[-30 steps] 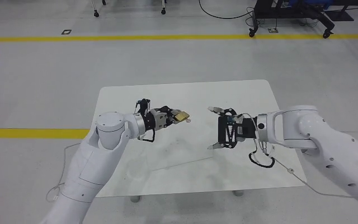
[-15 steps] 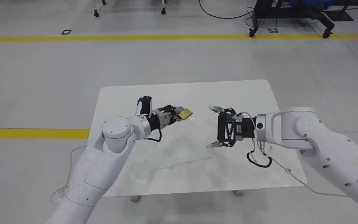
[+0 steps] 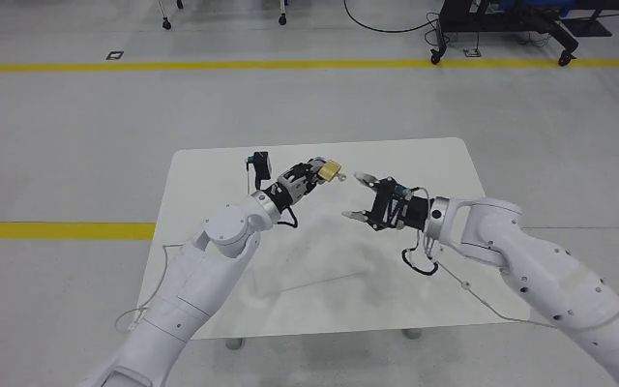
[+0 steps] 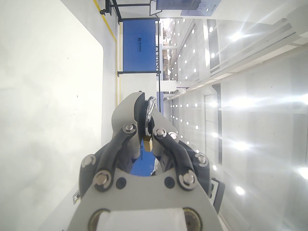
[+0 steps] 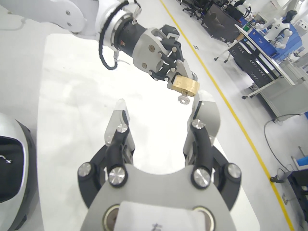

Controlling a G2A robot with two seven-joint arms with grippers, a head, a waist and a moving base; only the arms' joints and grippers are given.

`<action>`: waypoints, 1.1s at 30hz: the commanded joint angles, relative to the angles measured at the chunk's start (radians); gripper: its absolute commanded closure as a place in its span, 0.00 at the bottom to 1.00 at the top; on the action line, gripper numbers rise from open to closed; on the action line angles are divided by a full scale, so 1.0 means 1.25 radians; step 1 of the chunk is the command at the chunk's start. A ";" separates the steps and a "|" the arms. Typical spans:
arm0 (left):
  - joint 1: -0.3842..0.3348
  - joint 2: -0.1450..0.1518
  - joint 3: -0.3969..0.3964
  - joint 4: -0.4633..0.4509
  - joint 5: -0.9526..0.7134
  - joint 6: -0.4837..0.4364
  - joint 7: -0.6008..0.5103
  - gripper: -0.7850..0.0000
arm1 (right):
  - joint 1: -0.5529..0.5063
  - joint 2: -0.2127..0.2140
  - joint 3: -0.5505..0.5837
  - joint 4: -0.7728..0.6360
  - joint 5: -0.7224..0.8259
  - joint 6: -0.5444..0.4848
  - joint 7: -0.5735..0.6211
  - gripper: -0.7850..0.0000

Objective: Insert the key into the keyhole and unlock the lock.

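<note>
A brass padlock (image 3: 331, 170) hangs in the air above the far middle of the white table (image 3: 213, 184), with my left gripper (image 3: 321, 171) shut on it. In the right wrist view the lock (image 5: 184, 85) shows a silver key (image 5: 184, 99) sticking out of its bottom keyhole. The left wrist view shows the lock's brass edge (image 4: 147, 144) and shackle (image 4: 150, 106) pinched between the pads. My right gripper (image 3: 356, 198) is open, just to the right of the lock, its fingertips (image 5: 201, 100) close beside the key but apart from it.
The table's far edge lies just behind both grippers. A yellow floor line (image 3: 290, 66) runs beyond the table. Carts and a wheeled rack (image 3: 503, 29) stand far off at the back. A black cable (image 3: 426, 263) loops off the right wrist.
The left arm has carried the lock farther away and slightly right, tilting it up. The right gripper has followed toward it, moving left and away, still open.
</note>
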State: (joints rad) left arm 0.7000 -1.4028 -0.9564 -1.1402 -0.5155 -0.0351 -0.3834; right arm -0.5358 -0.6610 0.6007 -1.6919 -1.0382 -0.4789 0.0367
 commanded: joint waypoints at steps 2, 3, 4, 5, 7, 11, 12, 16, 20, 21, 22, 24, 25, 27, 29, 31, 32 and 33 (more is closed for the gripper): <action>-0.006 -0.004 -0.001 0.016 -0.003 -0.001 -0.008 1.00 | 0.005 -0.014 -0.008 -0.007 -0.055 0.030 0.027 0.29; -0.008 -0.005 0.000 0.019 0.000 0.000 -0.011 1.00 | 0.006 -0.018 -0.010 -0.009 -0.074 0.043 0.041 0.30; -0.010 -0.006 0.001 0.022 0.002 0.001 -0.013 1.00 | 0.006 -0.022 -0.010 -0.011 -0.088 0.059 0.054 0.31; -0.011 -0.007 0.002 0.024 0.003 0.002 -0.017 1.00 | 0.006 -0.026 -0.011 -0.013 -0.100 0.072 0.067 0.35; -0.011 -0.009 0.002 0.026 0.006 0.000 -0.019 1.00 | 0.005 -0.033 -0.010 -0.017 -0.121 0.096 0.095 0.45; -0.008 -0.011 -0.001 0.028 -0.004 0.005 -0.051 1.00 | 0.000 -0.044 -0.005 -0.016 -0.143 0.131 0.148 0.48; -0.009 -0.012 -0.002 0.032 -0.007 0.010 -0.059 1.00 | 0.000 -0.047 -0.004 -0.018 -0.153 0.141 0.166 0.49; -0.012 -0.015 -0.004 0.047 -0.020 0.020 -0.081 1.00 | -0.006 -0.059 -0.003 -0.024 -0.176 0.159 0.206 0.57; -0.021 -0.020 0.001 0.057 -0.018 0.034 -0.103 1.00 | -0.011 -0.069 0.001 -0.025 -0.190 0.156 0.224 0.55; -0.022 -0.021 0.002 0.058 -0.018 0.035 -0.105 1.00 | -0.012 -0.072 0.003 -0.027 -0.196 0.154 0.225 0.56; -0.023 -0.022 0.002 0.060 -0.017 0.036 -0.106 1.00 | -0.015 -0.074 0.006 -0.029 -0.202 0.153 0.225 0.58; -0.024 -0.023 0.002 0.063 -0.017 0.038 -0.108 1.00 | -0.019 -0.077 0.009 -0.032 -0.211 0.152 0.229 0.62; -0.025 -0.024 0.002 0.065 -0.017 0.039 -0.109 1.00 | -0.022 -0.078 0.011 -0.034 -0.215 0.151 0.231 0.64; -0.027 -0.025 0.001 0.067 -0.015 0.045 -0.113 1.00 | -0.027 -0.081 0.016 -0.037 -0.221 0.148 0.236 0.69; -0.029 -0.026 0.000 0.070 -0.014 0.049 -0.118 1.00 | -0.032 -0.084 0.021 -0.039 -0.225 0.145 0.237 0.73; -0.030 -0.027 -0.002 0.074 -0.013 0.053 -0.125 1.00 | -0.037 -0.087 0.026 -0.039 -0.226 0.141 0.239 0.75; -0.031 -0.028 -0.003 0.075 -0.012 0.054 -0.125 1.00 | -0.040 -0.089 0.029 -0.038 -0.226 0.137 0.240 0.84; -0.031 -0.028 -0.004 0.075 -0.012 0.055 -0.126 1.00 | -0.042 -0.090 0.031 -0.038 -0.226 0.134 0.241 0.93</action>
State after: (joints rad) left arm 0.6613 -1.4373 -0.9607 -1.0468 -0.5307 0.0329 -0.5406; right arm -0.5862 -0.7725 0.6372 -1.7395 -1.3206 -0.3080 0.3366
